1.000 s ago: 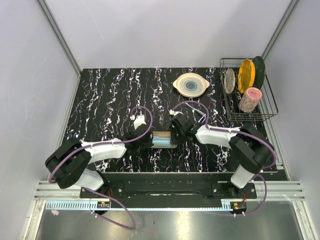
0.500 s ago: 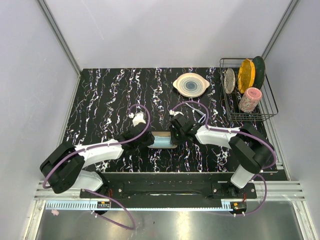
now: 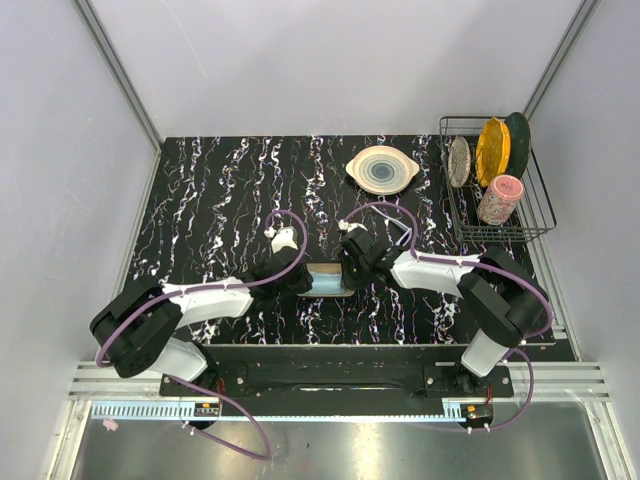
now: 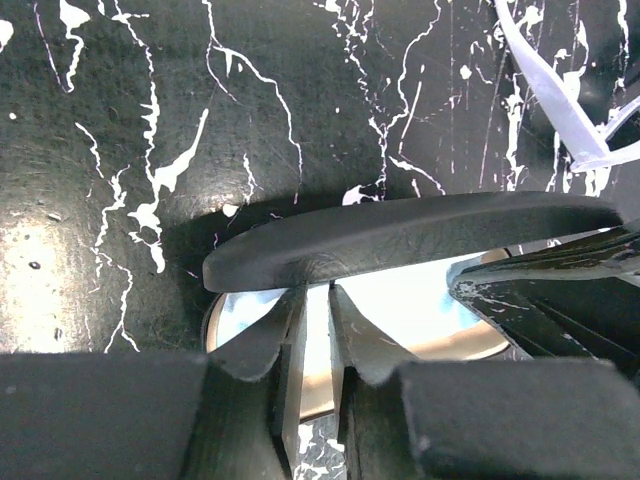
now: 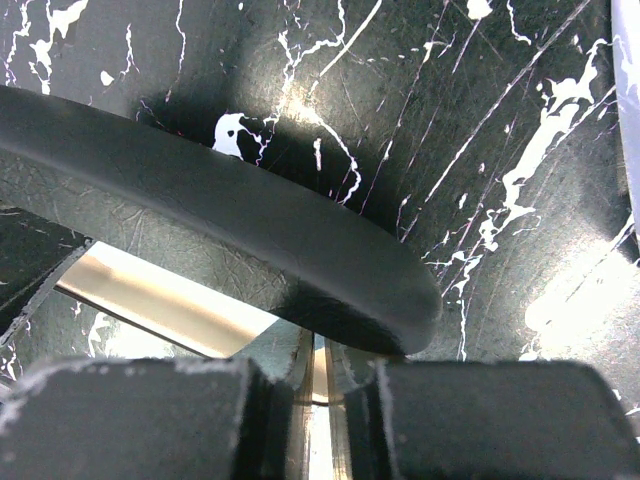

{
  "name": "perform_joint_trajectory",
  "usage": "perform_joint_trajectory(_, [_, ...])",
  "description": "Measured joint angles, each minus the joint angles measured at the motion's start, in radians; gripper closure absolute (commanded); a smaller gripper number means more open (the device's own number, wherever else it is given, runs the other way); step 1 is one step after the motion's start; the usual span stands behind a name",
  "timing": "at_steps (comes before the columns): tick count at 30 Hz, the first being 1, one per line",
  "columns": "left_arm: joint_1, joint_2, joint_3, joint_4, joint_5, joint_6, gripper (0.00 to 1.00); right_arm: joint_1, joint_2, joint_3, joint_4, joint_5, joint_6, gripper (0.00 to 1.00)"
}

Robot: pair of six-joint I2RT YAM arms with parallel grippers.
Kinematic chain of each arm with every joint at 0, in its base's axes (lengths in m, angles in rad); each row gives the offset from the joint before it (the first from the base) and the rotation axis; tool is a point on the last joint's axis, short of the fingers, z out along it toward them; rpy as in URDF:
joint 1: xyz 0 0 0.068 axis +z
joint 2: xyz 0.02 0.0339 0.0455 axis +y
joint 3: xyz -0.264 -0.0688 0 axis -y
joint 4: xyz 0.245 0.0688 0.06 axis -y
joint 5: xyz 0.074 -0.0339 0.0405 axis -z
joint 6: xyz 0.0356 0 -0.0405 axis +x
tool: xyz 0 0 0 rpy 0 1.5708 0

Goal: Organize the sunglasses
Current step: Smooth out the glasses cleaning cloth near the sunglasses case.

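Nearby, sunglasses [image 4: 556, 95], black case [image 4: 400, 235], plate [image 3: 381, 169], dish rack [image 3: 541, 206]

Mid-table black case [image 4: 400, 235]; striped plate [image 3: 381, 169] behind; wire rack [image 3: 522, 229] at right.

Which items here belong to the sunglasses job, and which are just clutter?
Job:
- sunglasses, on the table beyond the case
- black case, lid part open
- blue cloth inside the case

Lying about:
- round plate
- dish rack
- pink cup and yellow dish in the rack
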Motion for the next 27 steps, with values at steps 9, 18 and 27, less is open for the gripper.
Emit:
perform_joint_trajectory(9, [0.0, 0.031, 0.003, -0.012, -0.045, -0.003, 0.8, 0.0, -0.001, -0.002, 0.0, 0.002, -0.001, 0.88])
perform_joint_trajectory(18, [-0.003, 0.014, 0.004, -0.05, -0.069, -0.01, 0.8, 0.005, -0.027, -0.025, 0.0, 0.051, 0.012, 0.87])
perform_joint_trajectory(27, [-0.003, -0.001, 0.002, -0.046, -0.051, 0.008, 0.76, 0.005, -0.068, -0.042, -0.014, 0.084, 0.014, 0.79])
